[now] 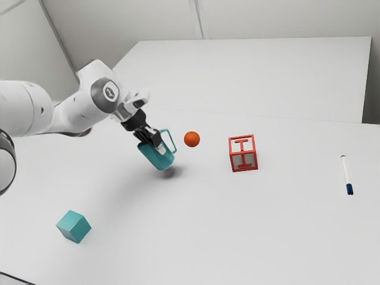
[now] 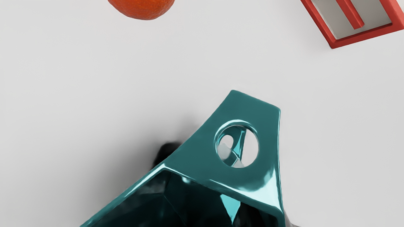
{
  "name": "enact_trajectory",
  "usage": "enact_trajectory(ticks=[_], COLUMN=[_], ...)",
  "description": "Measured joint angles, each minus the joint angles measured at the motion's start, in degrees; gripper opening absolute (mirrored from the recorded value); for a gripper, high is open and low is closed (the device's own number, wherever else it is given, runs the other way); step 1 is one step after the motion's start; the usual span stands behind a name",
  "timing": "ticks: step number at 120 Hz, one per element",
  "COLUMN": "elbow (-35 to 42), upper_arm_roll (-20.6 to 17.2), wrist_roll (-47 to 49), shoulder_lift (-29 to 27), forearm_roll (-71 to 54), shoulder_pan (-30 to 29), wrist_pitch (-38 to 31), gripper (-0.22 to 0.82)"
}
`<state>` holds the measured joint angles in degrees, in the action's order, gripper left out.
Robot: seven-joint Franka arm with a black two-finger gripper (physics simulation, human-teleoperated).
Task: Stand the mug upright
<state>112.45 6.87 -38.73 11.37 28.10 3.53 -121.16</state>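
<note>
My gripper (image 1: 152,140) reaches down to the teal mug (image 1: 157,157), its fingers at the mug's body. The mug is tilted, its base low toward the exterior view's right and its handle on the side toward the orange. A dark shadow lies under its lower end; whether it touches the table I cannot tell. In the wrist view the mug (image 2: 202,157) turns its dark opening toward the camera, and the gripper (image 2: 225,189) is shut on it, one black fingertip showing past its wall and the other largely hidden.
An orange (image 1: 192,139) (image 2: 143,8) sits close beyond the handle. A red-framed cube (image 1: 243,153) (image 2: 363,41) stands farther toward the exterior view's right, then a marker (image 1: 347,174). A teal cube (image 1: 74,226) rests near the front of the white table (image 1: 225,237).
</note>
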Motion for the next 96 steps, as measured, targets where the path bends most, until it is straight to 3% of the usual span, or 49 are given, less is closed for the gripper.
enact_trajectory(ticks=[26,59,96], elbow=[9.31,9.6,10.02], upper_arm_roll=[-0.11,-1.06,-2.65], wrist_roll=[6.69,13.81,22.74], shoulder_lift=[-2.2,-4.5,-3.71], forearm_roll=[-13.04,-19.67,-32.04], shoulder_pan=[1.19,1.6,2.21], wrist_pitch=[-6.21,-10.82,-10.11], gripper=[-0.17,-0.18,-0.18])
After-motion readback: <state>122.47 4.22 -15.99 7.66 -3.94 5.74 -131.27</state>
